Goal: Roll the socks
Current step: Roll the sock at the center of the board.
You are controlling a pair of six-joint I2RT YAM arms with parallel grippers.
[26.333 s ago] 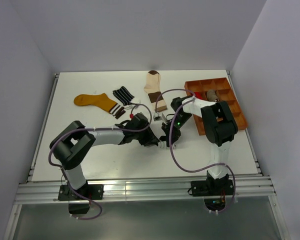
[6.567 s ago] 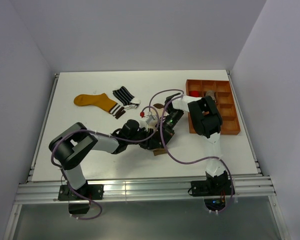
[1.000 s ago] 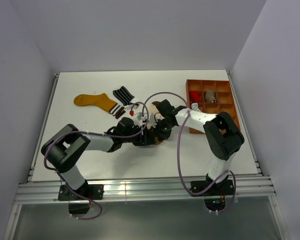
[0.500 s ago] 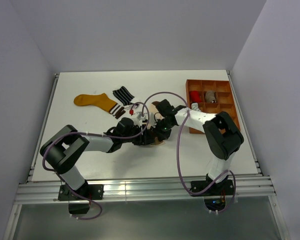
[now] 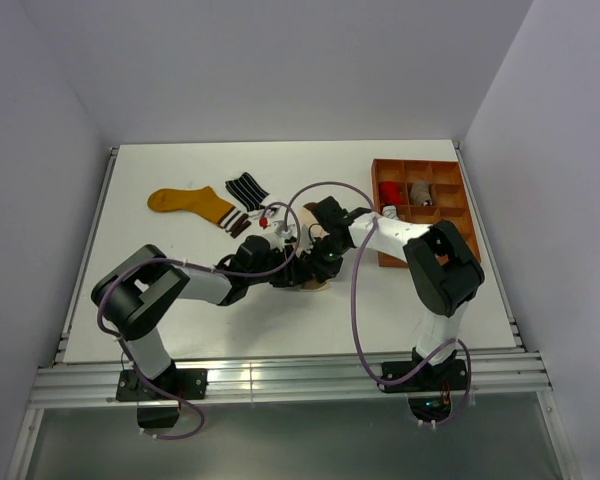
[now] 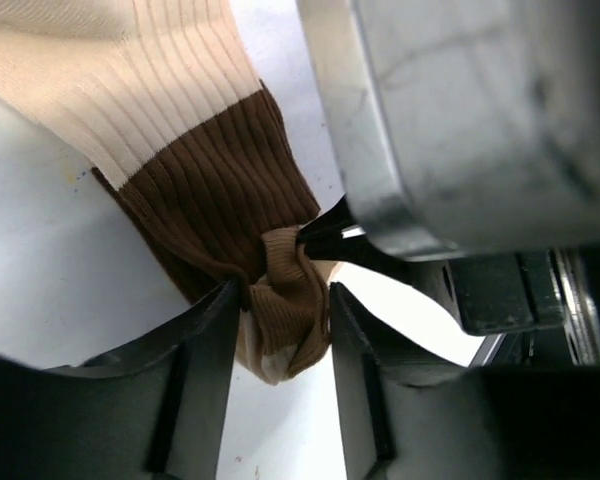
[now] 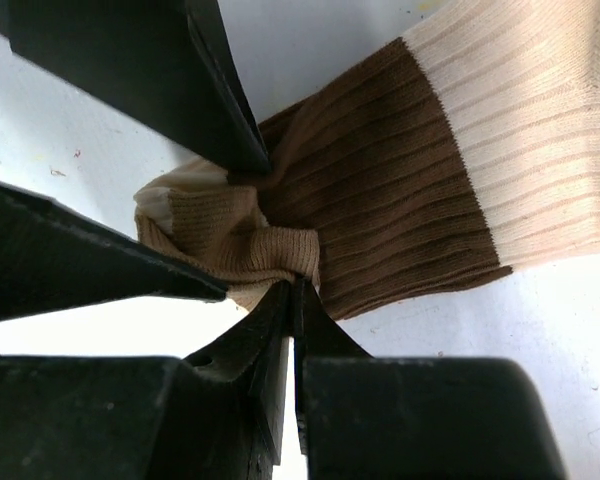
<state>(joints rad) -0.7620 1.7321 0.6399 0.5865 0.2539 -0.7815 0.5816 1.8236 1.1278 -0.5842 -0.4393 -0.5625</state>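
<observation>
A cream sock with a brown band (image 6: pixel 170 90) lies mid-table, its end bunched into a tan-brown wad (image 6: pixel 285 315). My left gripper (image 6: pixel 285 375) has that wad between its fingers, both inner faces against it. My right gripper (image 7: pixel 295 285) comes from the other side, shut, its tips pinching the wad's fold (image 7: pixel 270 250), where the ribs converge. In the top view both grippers meet over this sock (image 5: pixel 317 286), which the arms mostly hide. A mustard sock (image 5: pixel 185 203) and a black sock with white stripes (image 5: pixel 245 190) lie flat at the back left.
The orange-brown compartment tray (image 5: pixel 477 230) stands at the right, close to the right arm. A red roll (image 5: pixel 389 192) and a grey-brown roll (image 5: pixel 421 192) sit in its back compartments. Purple cables loop over both arms.
My left jaws are wider than before around the bunched end of the sock. Both arms have barely shifted, and the right gripper stays shut.
</observation>
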